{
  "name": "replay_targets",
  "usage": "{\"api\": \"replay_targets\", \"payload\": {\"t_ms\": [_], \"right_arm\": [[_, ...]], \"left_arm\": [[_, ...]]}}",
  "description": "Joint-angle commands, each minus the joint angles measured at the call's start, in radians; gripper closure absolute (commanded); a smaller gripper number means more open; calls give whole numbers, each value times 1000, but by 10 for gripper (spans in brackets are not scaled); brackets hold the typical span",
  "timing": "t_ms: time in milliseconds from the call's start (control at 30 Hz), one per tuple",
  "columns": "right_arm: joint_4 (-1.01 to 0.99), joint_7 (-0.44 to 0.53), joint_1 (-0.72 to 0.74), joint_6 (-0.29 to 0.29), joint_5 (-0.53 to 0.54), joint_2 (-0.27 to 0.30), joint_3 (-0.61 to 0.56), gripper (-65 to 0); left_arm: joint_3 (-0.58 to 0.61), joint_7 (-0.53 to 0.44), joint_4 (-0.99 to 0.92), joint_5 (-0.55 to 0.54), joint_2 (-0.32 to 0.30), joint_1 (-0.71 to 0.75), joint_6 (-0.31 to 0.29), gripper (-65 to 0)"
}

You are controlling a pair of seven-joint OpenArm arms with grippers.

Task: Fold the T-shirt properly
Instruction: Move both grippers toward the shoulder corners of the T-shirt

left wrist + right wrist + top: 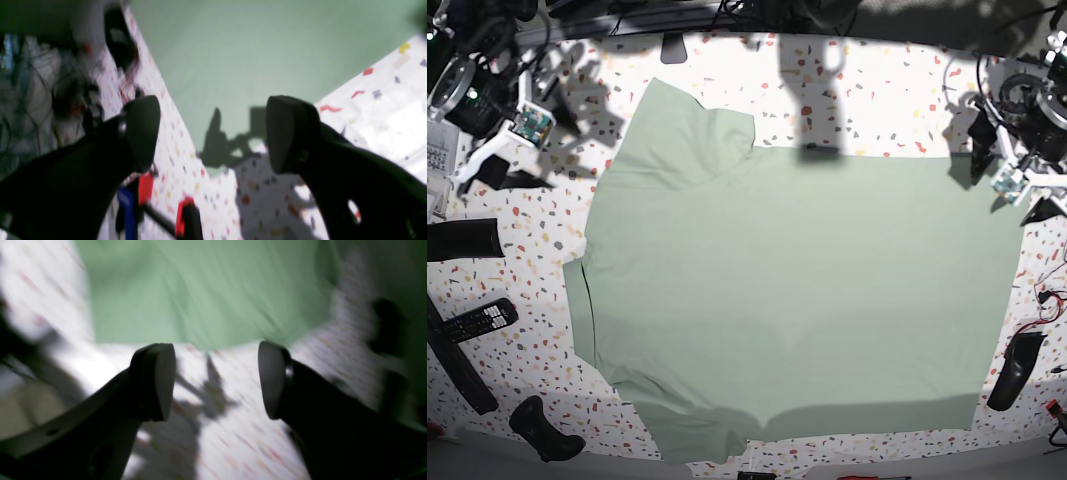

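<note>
Black and spread wide, your left gripper (213,133) hangs empty in the left wrist view, its two pads apart over the speckled table (206,193), with one corner of the T-shirt (253,60) filling the upper middle of the frame. A shadow of the claw falls across the cloth's edge in the centre. Your right gripper (217,380) stands equally wide in the right wrist view, gripping nothing; that picture is blurred, and the green cloth (206,293) lies across the top of it, beyond the pads.

Turn to the base view and you have one T-shirt (797,290), pale sage green, spread flat over the middle of the terrazzo table (877,90), two short sleeves showing on the left side, one at upper left and one at lower left. Your two arms sit at the upper corners, clear of the cloth: the right arm (487,100) at upper left, the left arm (1017,130) at upper right. One remote control (479,320) lies at the left edge, among several dark objects too small to name.
</note>
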Motion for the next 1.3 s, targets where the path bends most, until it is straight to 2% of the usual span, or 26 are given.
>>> {"api": "replay_targets", "payload": {"t_ms": [0,67,200,267,367,500,567,633,733,933,1000,1267], "right_arm": [[15,16,2,-6,38,15,9,-381],[15,3,2,-6,91,7,9,-381],[14,-79,3,-6,235,-3,9,-381],[14,-101,2,-6,296,-3,9,-381],[14,-105,2,-6,310,-3,9,-381],[14,-130,2,-6,310,-3,9,-381],[15,-129,2,-6,310,-3,9,-381],[14,-129,2,-6,311,-3,9,-381],[15,-129,2,-6,320,-3,9,-381],[14,-129,3,-6,322,-16,9,-381],[15,-129,3,-6,323,-29,9,-381],[14,-129,3,-6,325,-48,9,-381]], "left_arm": [[-10,-25,14,5,-12,-2,-17,-446],[-9,-29,13,6,-10,1,-103,-446],[-9,37,13,16,-10,10,-268,-446],[-9,47,13,46,-10,10,-324,-446],[-9,18,10,59,-10,13,-365,-446],[-9,-89,-94,80,-10,14,-373,-446],[-9,-195,-194,182,-9,14,-371,-446],[-9,-259,-279,301,-4,14,-339,-446],[-9,-294,-369,431,22,14,-252,-446],[-9,-545,-497,496,50,0,-239,-446],[-9,-567,-531,558,65,-28,-235,-446],[-8,-578,-635,546,69,-109,-237,-446]]}}
